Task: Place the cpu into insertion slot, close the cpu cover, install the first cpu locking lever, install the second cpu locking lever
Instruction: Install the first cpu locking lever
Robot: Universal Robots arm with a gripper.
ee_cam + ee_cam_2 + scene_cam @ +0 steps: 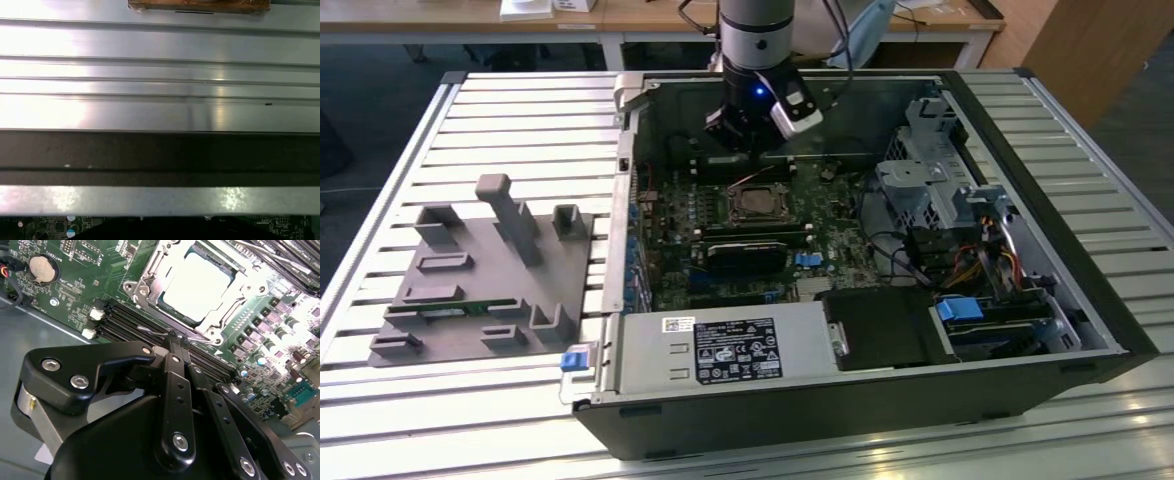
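1. Pale silvery-grey square cpu [199, 286] sits in the black square insertion slot [754, 206], thin metal cpu cover [150, 277] down around it.
2. Black gripper [176, 344] fingers pinched narrow at a thin wire locking lever [155, 332] beside the socket.

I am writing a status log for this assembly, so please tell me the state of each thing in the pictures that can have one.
cpu: seated, pale face up.
cpu cover: closed down around the cpu.
locking lever: low beside the cover; whether it is latched cannot be told.
pincer: fingers together, tips at the locking lever.
computer case: lying on its side, open.
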